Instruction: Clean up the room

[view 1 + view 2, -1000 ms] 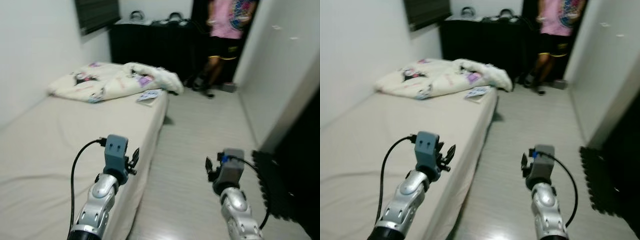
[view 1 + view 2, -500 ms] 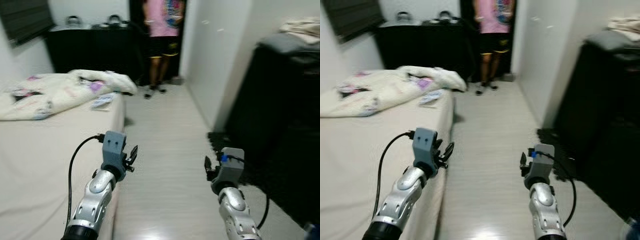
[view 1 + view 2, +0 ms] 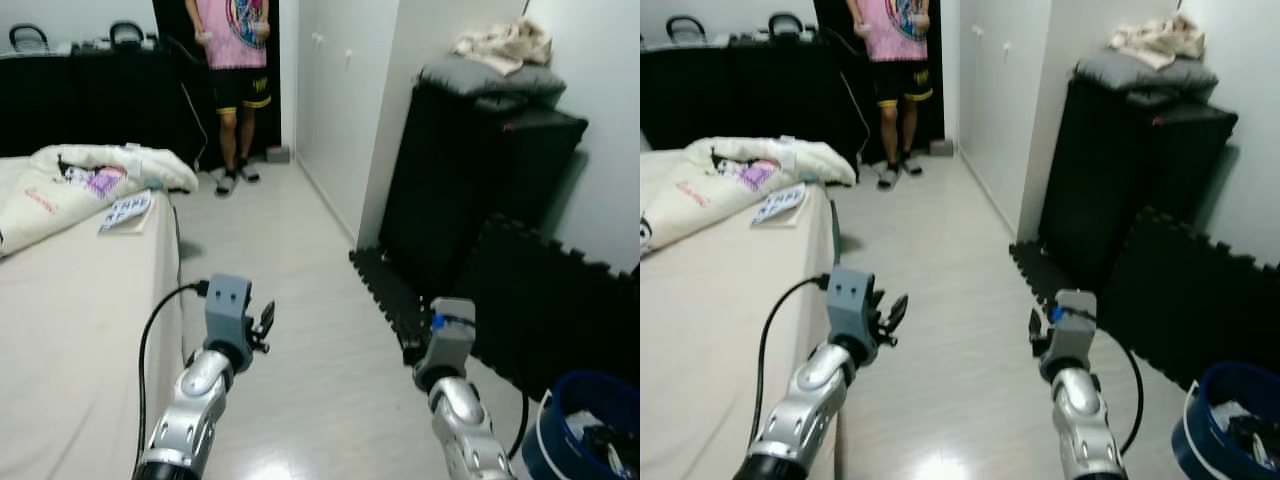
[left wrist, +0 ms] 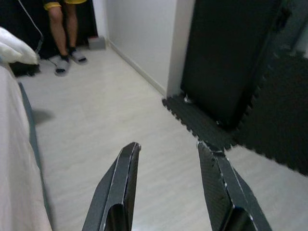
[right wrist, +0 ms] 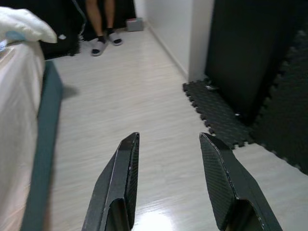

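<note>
Room clutter is lying in two places here. A rumpled blanket (image 3: 95, 178) and a small printed booklet (image 3: 127, 212) are sitting at the far end of the bed (image 3: 70, 330), ahead and on the robot's left. A blue basket (image 3: 1230, 430) with dark items inside is standing on the floor low on the right, beside black foam mats (image 3: 540, 300) leaning against a black cabinet (image 3: 470, 170). A pale cloth (image 3: 505, 42) is lying crumpled on top of that cabinet.

Both arms are being held forward over pale bare floor (image 3: 290, 300), carrying nothing. The left gripper (image 4: 168, 185) is showing its two black fingers spread apart with only floor between them. The right gripper (image 5: 171, 180) is likewise spread wide and empty.

Judging the next move: the basket is lying to the right of the right gripper and close by, so the right arm is the nearer one for it; the blanket and booklet are lying well ahead on the left, nearer the left arm, with the bed's long axis running away from the robot.

A person (image 3: 235, 60) in a pink top and dark shorts is standing in the far doorway. The booklet's cover is carrying print, but it is too small to read. No brand or label is legible anywhere.
</note>
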Controlling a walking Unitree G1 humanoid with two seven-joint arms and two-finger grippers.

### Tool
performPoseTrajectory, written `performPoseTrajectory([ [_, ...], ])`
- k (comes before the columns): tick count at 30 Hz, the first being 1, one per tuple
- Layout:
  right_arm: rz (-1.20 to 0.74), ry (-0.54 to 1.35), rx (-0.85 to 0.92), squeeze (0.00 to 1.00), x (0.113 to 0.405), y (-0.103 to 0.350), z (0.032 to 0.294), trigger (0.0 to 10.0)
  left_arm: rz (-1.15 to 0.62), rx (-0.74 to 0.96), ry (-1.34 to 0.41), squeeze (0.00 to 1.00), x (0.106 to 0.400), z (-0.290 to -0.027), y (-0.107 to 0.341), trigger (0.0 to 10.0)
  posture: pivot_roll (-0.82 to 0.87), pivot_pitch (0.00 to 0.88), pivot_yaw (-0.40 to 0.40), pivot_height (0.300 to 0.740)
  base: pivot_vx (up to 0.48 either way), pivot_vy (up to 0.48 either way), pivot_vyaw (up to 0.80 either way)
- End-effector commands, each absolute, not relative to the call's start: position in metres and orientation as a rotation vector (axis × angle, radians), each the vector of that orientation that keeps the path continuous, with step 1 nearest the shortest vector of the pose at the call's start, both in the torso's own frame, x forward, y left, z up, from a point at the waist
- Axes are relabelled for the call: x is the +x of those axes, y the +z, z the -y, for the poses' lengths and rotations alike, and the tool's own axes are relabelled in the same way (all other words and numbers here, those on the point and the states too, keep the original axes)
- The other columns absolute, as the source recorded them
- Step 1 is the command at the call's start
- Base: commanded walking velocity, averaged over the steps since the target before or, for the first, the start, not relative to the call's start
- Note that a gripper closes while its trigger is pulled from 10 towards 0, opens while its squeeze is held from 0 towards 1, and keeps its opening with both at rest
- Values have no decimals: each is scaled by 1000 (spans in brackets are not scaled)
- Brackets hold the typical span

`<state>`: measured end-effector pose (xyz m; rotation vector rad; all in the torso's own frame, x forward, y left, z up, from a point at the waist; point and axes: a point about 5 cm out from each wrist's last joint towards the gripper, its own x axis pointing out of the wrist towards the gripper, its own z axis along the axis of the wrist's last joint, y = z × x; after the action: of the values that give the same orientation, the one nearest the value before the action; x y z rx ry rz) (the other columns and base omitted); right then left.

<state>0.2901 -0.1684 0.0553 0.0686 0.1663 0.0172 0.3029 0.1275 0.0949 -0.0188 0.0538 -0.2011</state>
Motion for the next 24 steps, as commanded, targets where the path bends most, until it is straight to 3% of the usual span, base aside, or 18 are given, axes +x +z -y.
performPoseTrajectory([
  [1, -155, 27, 75, 0, 291, 57, 167, 10000, -31, -4, -196, 0, 301, -127, 97, 10000, 13, 0, -11, 740, 0, 0, 0],
  [7, -145, 33, 86, 0, 290, 58, 166, 10000, -22, -14, -203, 0, 301, -125, 99, 10000, 10, 0, -8, 740, 0, 0, 0],
  [24, -137, 49, 78, 0, 290, 60, 164, 10000, -33, -66, -189, 0, 305, -122, 102, 10000, -1, 0, 5, 740, 334, 0, 0],
])
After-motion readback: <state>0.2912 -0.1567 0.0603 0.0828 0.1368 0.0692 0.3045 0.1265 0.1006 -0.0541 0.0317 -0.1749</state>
